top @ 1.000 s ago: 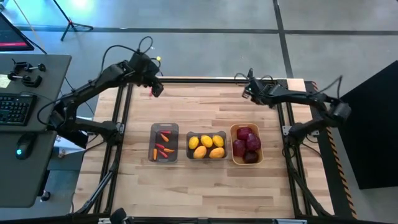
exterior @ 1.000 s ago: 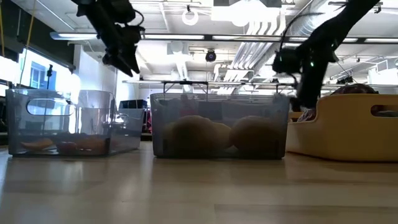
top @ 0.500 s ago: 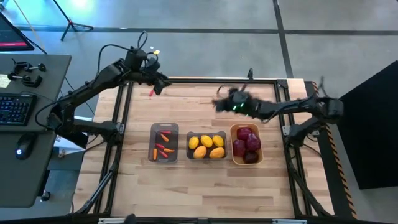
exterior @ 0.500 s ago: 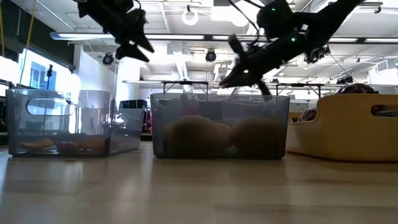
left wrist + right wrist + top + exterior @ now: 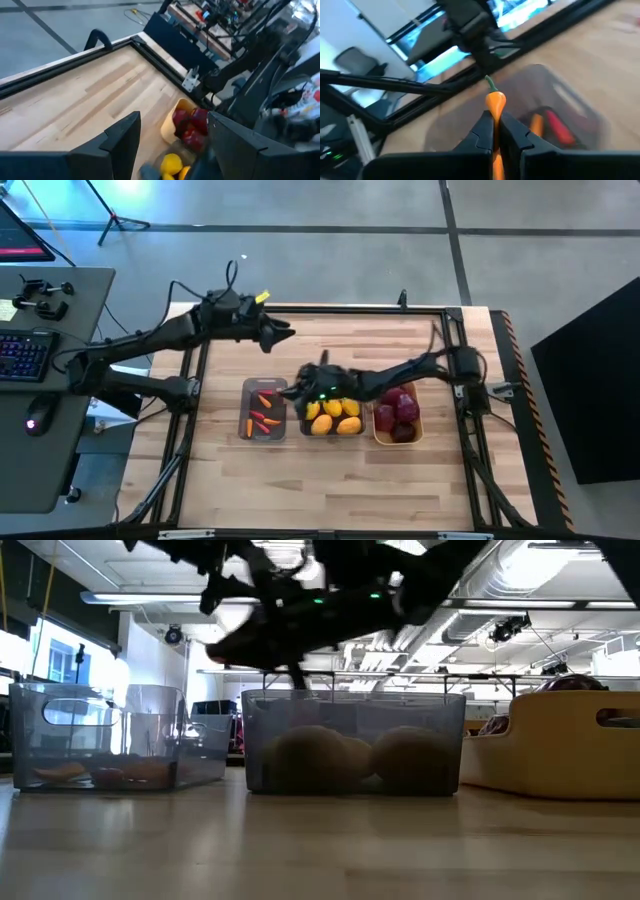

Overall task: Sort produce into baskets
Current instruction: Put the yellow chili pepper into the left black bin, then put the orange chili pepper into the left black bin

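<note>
My right gripper (image 5: 300, 386) reaches across the table and hovers between the two grey bins, shut on a small orange pepper (image 5: 495, 102). The left grey bin (image 5: 264, 408) holds several red-orange peppers (image 5: 555, 125). The middle grey bin (image 5: 333, 415) holds yellow lemons. The orange-yellow bin (image 5: 396, 412) holds dark red apples (image 5: 190, 127). My left gripper (image 5: 283, 333) is open and empty, raised over the far left part of the table; its fingers stand wide apart in the left wrist view (image 5: 172, 145). My right gripper pinches the orange pepper between its two fingers (image 5: 482, 131), along the pepper's length. The pepper's stem end (image 5: 494, 99) with its green stalk sticks out beyond the fingertips. The pepper is lifted clear above the bins.
A black frame rail (image 5: 350, 310) runs round the wooden table. A desk with a keyboard (image 5: 25, 355) stands off the table's left side. Bare wood lies on the near side of the bins (image 5: 330, 480) and beyond them (image 5: 350, 345).
My right gripper has swung from the table's far right toward the left and near side, passing over the lemon bin to the gap beside the pepper bin. My left gripper has moved a little toward the table's right and turned.
</note>
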`<state>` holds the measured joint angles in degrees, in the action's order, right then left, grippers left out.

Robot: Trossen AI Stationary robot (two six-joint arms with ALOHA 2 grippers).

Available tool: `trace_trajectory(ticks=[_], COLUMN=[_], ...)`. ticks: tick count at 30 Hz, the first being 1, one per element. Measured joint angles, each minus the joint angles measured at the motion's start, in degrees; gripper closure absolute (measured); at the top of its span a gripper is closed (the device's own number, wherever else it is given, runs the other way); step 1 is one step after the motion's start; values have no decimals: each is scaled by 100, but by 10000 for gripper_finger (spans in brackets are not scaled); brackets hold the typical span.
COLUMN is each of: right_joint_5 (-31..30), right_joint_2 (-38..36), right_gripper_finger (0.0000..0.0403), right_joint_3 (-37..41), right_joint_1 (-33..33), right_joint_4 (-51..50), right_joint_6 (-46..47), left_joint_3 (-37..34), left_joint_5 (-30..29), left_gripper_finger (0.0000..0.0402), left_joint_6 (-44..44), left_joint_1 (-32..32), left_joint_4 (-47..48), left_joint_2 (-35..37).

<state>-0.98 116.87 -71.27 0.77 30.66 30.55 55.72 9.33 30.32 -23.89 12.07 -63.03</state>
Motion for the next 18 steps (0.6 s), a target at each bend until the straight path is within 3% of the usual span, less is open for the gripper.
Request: trace_trajectory(ticks=[4, 10, 18], right_joint_5=[273, 300, 732], right_joint_2=[606, 1048, 1074], right_gripper_finger=[402, 392, 258], right_joint_3=[-921, -2016, -2680], right_joint_1=[37, -39, -369], right_joint_4=[-469, -2072, -3143], right_joint_6=[-18, -424, -897], left_joint_3=[0, 0, 0], left_joint_5=[-464, -931, -1546], left_gripper_finger=[185, 185, 185], left_joint_6=[246, 307, 61], left_joint_1=[246, 289, 288], left_joint_4=[8, 15, 531], left_joint_2=[219, 629, 1107])
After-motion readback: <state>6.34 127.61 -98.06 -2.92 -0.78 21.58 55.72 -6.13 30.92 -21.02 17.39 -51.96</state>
